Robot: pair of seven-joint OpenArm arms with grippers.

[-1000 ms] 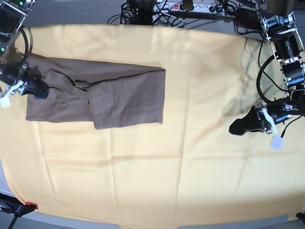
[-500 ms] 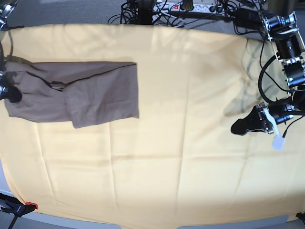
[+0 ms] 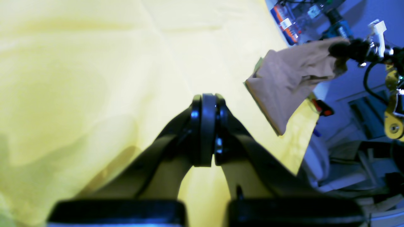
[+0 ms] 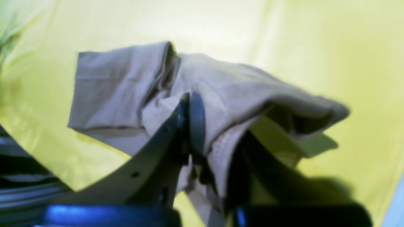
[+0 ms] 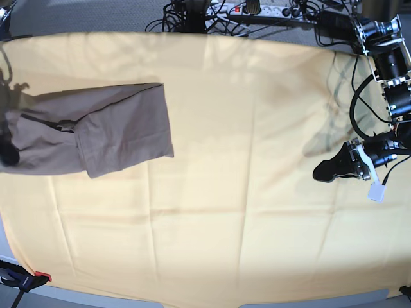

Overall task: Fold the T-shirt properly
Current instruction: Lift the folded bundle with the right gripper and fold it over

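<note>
Yellow cloth [image 5: 257,212] covered the whole work surface. Folded taupe T-shirt [image 5: 96,131] lay at that cloth's far left edge, its end raised clear of it. Right gripper [image 4: 202,126] was clamped shut on the shirt's bunched edge. Left gripper [image 5: 324,172] sat closed and empty near the cloth's right edge. Recommended: keep the pull low and even, so the fold does not open.

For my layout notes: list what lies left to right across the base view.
Right pincer gripping the T-shirt → bare yellow cloth → left pincer, shut and empty.
</note>
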